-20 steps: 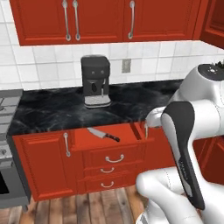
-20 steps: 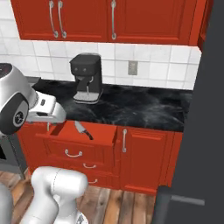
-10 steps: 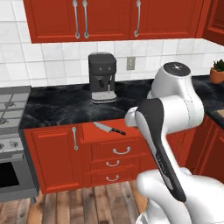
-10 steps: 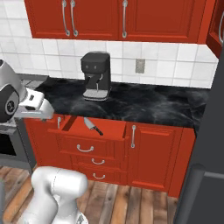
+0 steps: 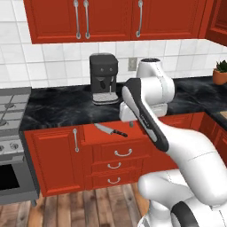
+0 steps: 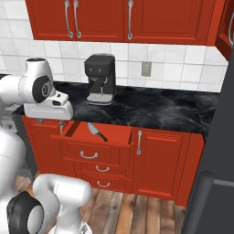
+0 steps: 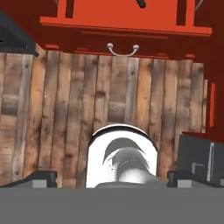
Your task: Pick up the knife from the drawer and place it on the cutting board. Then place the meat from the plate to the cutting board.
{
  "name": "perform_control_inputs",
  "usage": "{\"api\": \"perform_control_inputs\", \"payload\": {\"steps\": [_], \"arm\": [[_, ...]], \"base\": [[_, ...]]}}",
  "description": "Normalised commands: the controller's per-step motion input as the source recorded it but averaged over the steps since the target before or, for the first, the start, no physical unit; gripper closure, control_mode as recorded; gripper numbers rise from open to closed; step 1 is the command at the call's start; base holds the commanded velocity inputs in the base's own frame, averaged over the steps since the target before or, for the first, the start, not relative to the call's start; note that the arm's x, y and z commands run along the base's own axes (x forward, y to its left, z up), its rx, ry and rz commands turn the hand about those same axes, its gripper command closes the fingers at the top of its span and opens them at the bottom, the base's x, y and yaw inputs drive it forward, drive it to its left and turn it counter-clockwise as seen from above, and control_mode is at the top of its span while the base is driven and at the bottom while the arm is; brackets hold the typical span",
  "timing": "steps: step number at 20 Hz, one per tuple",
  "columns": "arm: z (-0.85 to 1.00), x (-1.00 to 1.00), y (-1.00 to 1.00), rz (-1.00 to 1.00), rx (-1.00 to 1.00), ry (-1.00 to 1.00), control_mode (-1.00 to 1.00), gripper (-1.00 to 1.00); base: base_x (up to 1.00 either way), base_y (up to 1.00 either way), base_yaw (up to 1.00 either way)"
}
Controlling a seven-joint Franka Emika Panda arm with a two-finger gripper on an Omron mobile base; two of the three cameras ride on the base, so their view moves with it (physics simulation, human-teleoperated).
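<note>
The top red drawer stands pulled open under the black counter. The knife lies inside it, grey blade and black handle. My gripper hangs in front of the drawer, pointing down at the floor, jaws open and empty. In the hand view the gripper has its fingertips wide apart over floorboards. The drawer with its curved handle sits at the top, with the knife handle end at the edge. The cutting board's edge shows on the counter at the far right; the meat and plate are out of view.
A black coffee machine stands on the counter behind the drawer. A stove is at the left, a potted plant at the far right. Two shut drawers sit below. A dark tall appliance stands on the right.
The base has driven, so the whole scene has shifted in both base views. The arm has swung in front of the open drawer. The knife still lies in it; the jaws stay open.
</note>
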Motion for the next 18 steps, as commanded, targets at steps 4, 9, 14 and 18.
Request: {"api": "perform_control_inputs", "payload": {"steps": [4, 9, 14, 18], "arm": [[-0.57, 0.61, 0.00, 0.00, -0.03, 0.13, -1.00, -1.00], [-0.49, 0.61, 0.00, 0.00, 0.00, 0.02, -1.00, -1.00], [-0.53, 0.51, 0.00, 0.00, 0.02, 0.02, -1.00, -1.00], [-0.51, 0.44, 0.00, 0.00, 0.00, 0.00, -1.00, -1.00]], "base": [[0.00, 0.00, 0.00], [0.00, 0.00, 0.00], [0.00, 0.00, 0.00], [0.00, 0.00, 0.00]]}}
